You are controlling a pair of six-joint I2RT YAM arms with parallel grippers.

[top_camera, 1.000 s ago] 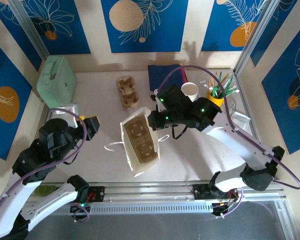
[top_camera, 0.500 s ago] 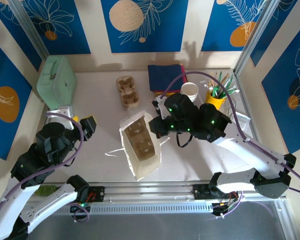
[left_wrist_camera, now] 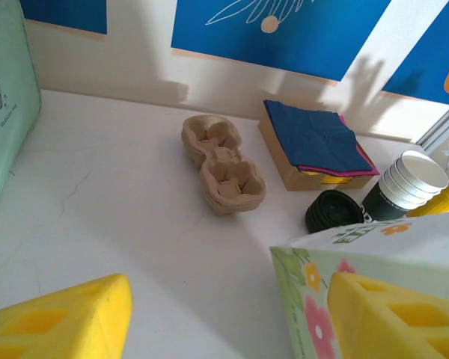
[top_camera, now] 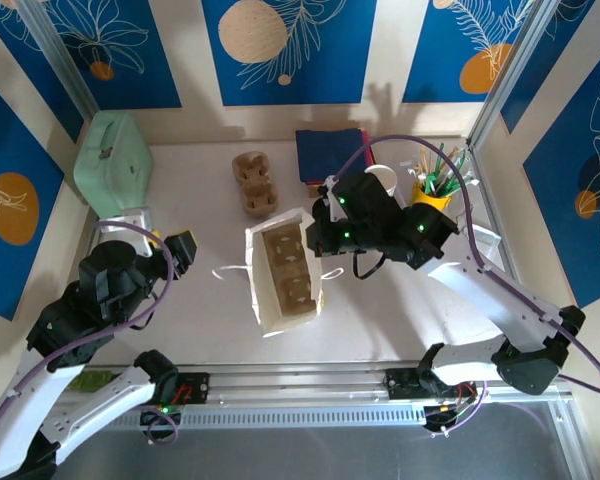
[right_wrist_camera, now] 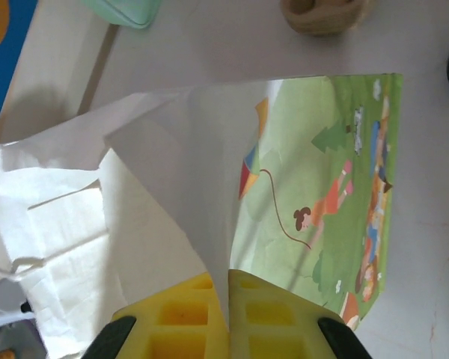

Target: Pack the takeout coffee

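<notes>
The takeout coffee is out of view. A paper bag (top_camera: 270, 305) with printed sides stands open at the table's middle, a brown cup carrier (top_camera: 288, 270) lying inside it. My right gripper (top_camera: 317, 238) is shut on the bag's right rim; in the right wrist view its yellow fingers (right_wrist_camera: 187, 318) pinch the white paper edge, with the bag's (right_wrist_camera: 322, 187) green picture side beyond them. My left gripper (top_camera: 183, 250) hovers left of the bag, open and holding nothing. In the left wrist view the left gripper (left_wrist_camera: 224, 321) stands wide, with the bag's flowered corner (left_wrist_camera: 314, 299) by its right finger.
A stack of brown cup carriers (top_camera: 255, 183) lies behind the bag, blue napkins (top_camera: 328, 152) to their right. Black lids (left_wrist_camera: 333, 211), stacked white cups (top_camera: 380, 180) and a yellow pot of stirrers (top_camera: 432, 195) stand at the back right. A mint case (top_camera: 112, 160) sits back left.
The right gripper has drawn the bag's rim back and to the right, and the bag now stands squarer. The left gripper has opened a little wider.
</notes>
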